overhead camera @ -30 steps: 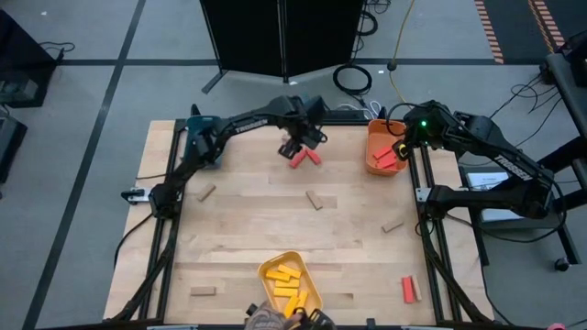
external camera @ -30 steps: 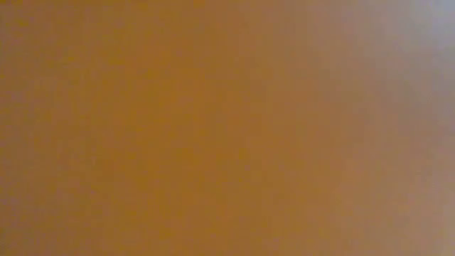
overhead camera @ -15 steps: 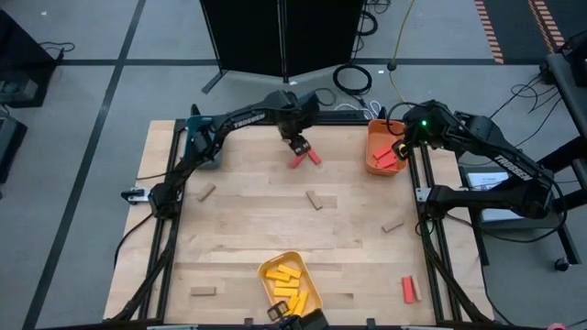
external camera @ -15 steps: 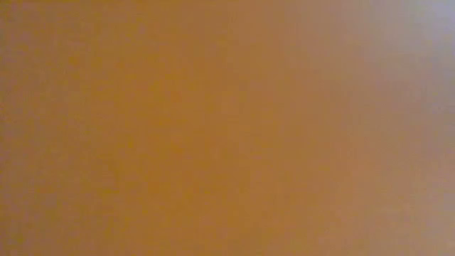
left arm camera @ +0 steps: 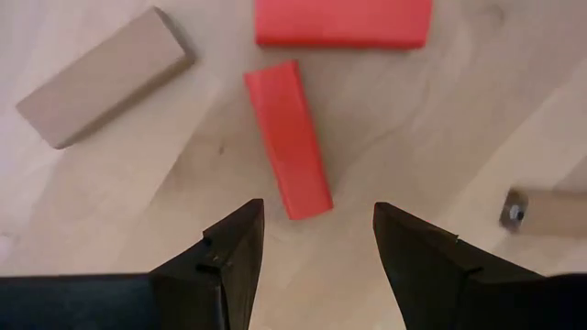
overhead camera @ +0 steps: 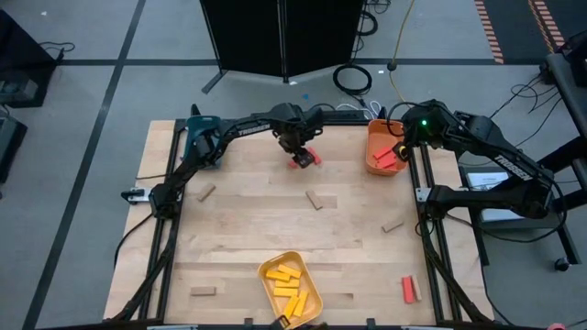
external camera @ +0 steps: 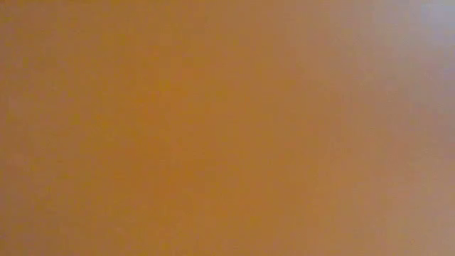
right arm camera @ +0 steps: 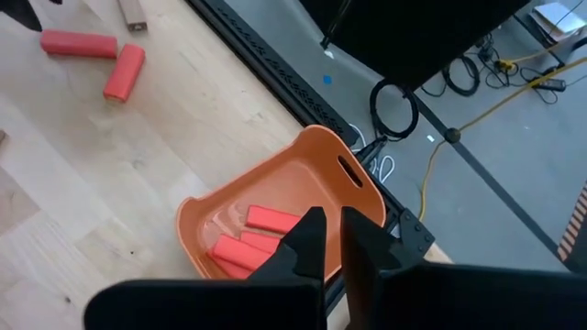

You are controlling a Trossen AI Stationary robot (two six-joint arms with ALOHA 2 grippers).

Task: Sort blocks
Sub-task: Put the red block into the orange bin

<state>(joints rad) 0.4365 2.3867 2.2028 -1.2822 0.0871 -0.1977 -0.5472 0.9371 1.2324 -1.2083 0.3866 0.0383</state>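
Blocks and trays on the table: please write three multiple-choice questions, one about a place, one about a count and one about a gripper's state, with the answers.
1. Which tray holds red blocks?
A. the teal one
B. the orange tray
C. the yellow one

2. How many red blocks lie just ahead of the left gripper?
A. one
B. two
C. four

3. How is the left gripper?
A. shut on a tan block
B. shut on a red block
C. open, holding nothing

Answers:
1 B: the right wrist view shows them inside the orange tray.
2 B: one lies lengthwise, one across.
3 C: its fingers stand apart, with only bare table between them.
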